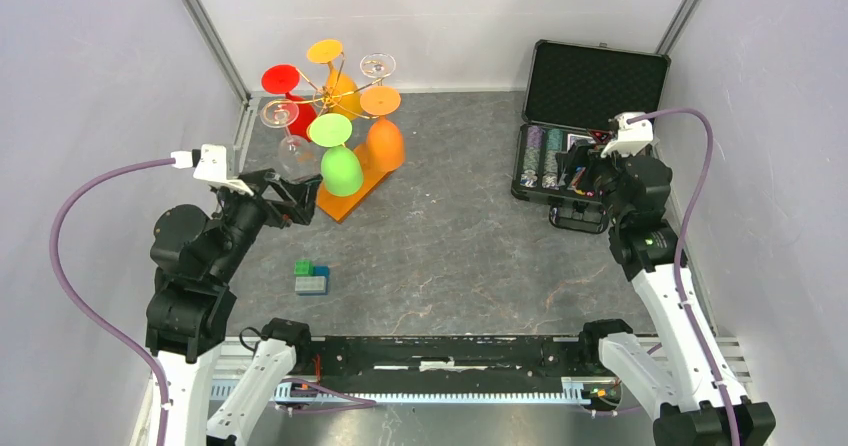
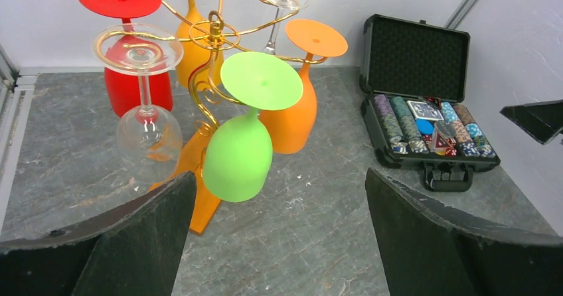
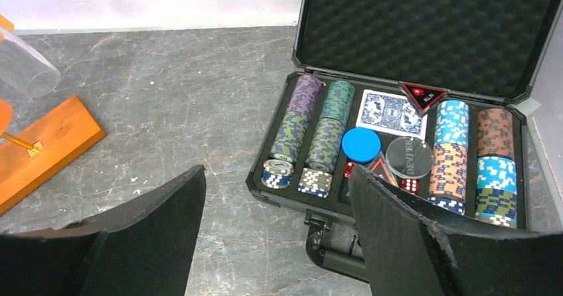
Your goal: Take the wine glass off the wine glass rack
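Grey table (image 1: 470, 236); rack (image 1: 347, 202) near far-left corner.

Robotics lab test cell: plain white walls (image 1: 90, 86) on metal corner posts (image 1: 205, 28) enclose a grey marbled counter (image 1: 460, 236); 2 cabled robots, left arm (image 1: 190, 256) and right arm (image 1: 665, 296), are bolted at its near edge.

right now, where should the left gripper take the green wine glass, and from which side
Probably the bowl of the green wine glass, from the near side facing the open left gripper: it hangs upside down, foot hooked in the rack.
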You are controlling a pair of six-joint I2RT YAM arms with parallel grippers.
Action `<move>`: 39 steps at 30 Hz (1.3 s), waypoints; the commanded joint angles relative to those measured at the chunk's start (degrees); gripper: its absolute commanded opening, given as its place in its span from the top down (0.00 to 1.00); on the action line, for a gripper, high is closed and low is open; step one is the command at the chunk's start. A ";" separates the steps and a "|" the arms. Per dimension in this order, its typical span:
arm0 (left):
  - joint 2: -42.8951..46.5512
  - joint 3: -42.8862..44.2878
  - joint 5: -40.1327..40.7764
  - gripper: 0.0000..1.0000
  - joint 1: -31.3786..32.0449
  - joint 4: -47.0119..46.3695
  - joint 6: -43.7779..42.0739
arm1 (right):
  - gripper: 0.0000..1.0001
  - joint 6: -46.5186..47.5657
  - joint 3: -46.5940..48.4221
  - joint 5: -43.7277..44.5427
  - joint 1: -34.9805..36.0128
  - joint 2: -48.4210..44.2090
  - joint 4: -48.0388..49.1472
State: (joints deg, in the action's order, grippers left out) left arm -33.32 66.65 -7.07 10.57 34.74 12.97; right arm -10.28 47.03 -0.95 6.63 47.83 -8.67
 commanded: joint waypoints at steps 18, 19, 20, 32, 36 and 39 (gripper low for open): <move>-3.78 0.11 -5.03 0.00 -0.46 -1.26 21.16 | 0.15 -10.22 -1.36 -10.13 -0.07 2.98 4.62; -4.61 -0.15 -5.06 0.00 -0.46 -1.81 24.10 | 0.15 -10.51 -1.94 -9.91 -0.09 2.71 4.78; -5.47 -0.41 -5.05 0.00 -0.44 -2.37 27.27 | 0.15 -10.70 -2.34 -9.72 -0.09 2.62 4.94; -9.06 -4.74 4.92 0.31 -0.46 -9.87 46.85 | 0.15 -12.42 -6.78 -10.90 -0.05 -0.39 4.70; -9.30 -4.65 8.05 0.44 -0.46 -10.52 48.46 | 0.15 -12.21 -8.41 -11.21 -0.11 -1.98 3.58; -9.65 -3.34 9.64 0.50 -0.46 -10.53 47.84 | 0.15 -12.13 -9.92 -11.58 -0.11 -3.16 3.31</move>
State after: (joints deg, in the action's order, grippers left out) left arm -42.78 61.58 -1.65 10.57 27.94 57.67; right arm -22.26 38.74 -11.46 6.63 46.63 -6.09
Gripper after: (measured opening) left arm 0.537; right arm 0.850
